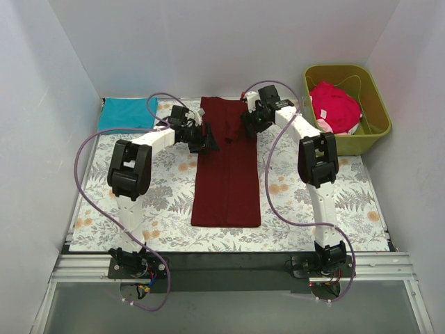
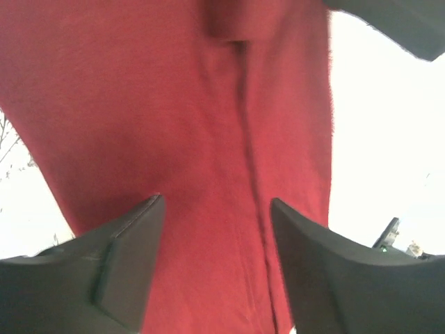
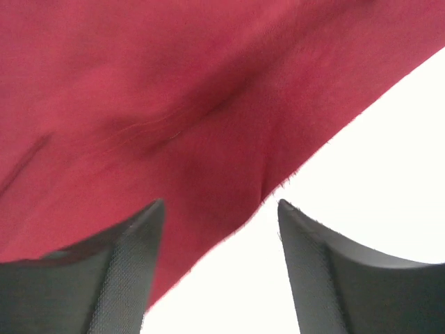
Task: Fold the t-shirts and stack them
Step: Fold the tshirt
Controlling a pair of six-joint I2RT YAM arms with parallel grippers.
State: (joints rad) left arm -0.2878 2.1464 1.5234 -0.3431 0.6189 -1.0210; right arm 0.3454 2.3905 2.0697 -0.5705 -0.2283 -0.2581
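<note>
A dark maroon t-shirt lies folded into a long strip down the middle of the floral tablecloth. My left gripper is open at the strip's upper left edge; in the left wrist view the maroon cloth fills the space past the open gripper. My right gripper is open at the upper right edge; in the right wrist view the cloth edge lies between the jaws of the gripper. A teal blue t-shirt lies folded at the back left. A bright red-pink t-shirt sits bunched in the olive-green tub.
The olive-green tub stands at the back right, beside the right arm. White walls enclose the table on three sides. Purple cables loop from both arms over the cloth.
</note>
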